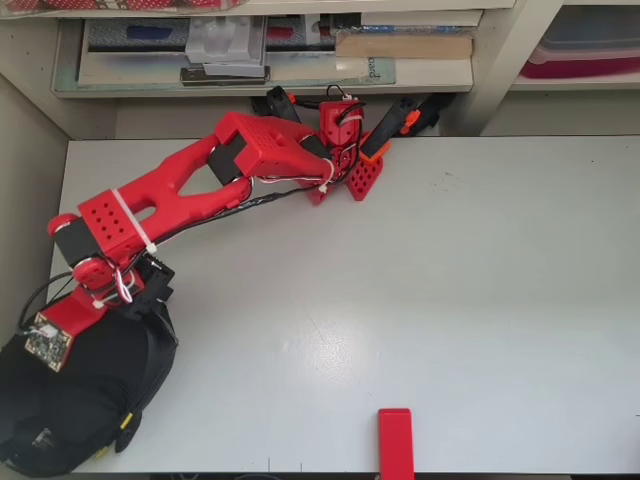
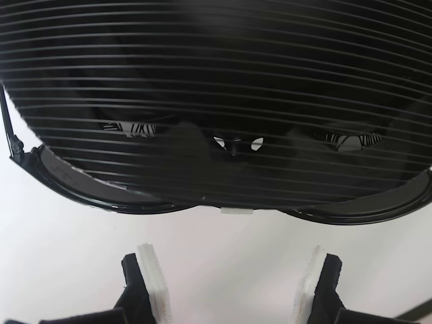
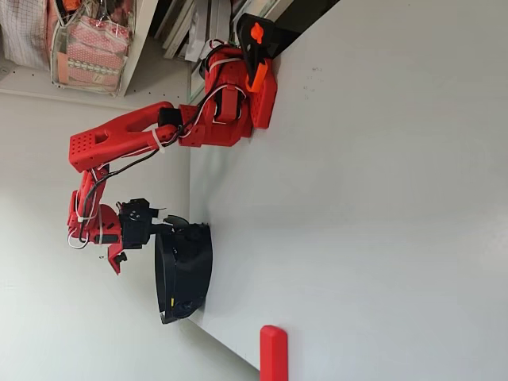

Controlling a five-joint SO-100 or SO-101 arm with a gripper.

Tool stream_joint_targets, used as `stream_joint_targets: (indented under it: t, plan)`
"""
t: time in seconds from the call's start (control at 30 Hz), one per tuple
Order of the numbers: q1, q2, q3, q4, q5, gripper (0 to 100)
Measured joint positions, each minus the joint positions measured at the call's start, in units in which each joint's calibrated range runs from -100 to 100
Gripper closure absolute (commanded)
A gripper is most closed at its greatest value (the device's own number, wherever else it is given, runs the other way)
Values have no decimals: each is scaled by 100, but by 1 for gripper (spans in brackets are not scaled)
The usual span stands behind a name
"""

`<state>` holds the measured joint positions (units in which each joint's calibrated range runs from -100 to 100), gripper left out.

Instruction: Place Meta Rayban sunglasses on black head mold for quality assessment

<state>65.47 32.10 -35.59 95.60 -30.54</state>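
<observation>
Matte-black and ribbed, the head mold (image 1: 70, 400) sits at the lower-left corner of the table (image 1: 420, 300) in the overhead view. The red arm (image 1: 180, 190) reaches from its base at the table's far edge down to the mold, and its wrist hangs directly over the mold's top. The gripper itself is hidden under the wrist here. A yellow speck (image 1: 125, 422) shows on the mold's right flank, probably a temple tip, though it is too small to confirm. A red block (image 1: 396, 440) lies at the near edge, well apart.

Wrist view: the mold (image 2: 216, 67) fills the upper frame. The sunglasses (image 2: 223, 202) rest across it, their dark rim curving along the mold's lower edge, with a thin temple (image 2: 8, 128) running up at left. The gripper (image 2: 233, 283) stands open and empty: both white-padded fingers (image 2: 154, 280) are spread, clear of the frame and touching nothing.

Fixed view, which lies on its side: the gripper (image 3: 163, 216) sits just beside the mold's (image 3: 186, 274) top. Contact cannot be confirmed. The glasses cannot be made out against the black form.

Assessment: placement appears done, with the glasses seated on the mold and released. Whether they sit level and both temples hug the sides cannot be verified. What remains, in my judgement, is withdrawing the arm without brushing the frame.
</observation>
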Motion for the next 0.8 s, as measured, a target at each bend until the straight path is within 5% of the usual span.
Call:
stream_joint_targets:
  t: [0.8]
  plan:
    - [0,0,0,0,147,7]
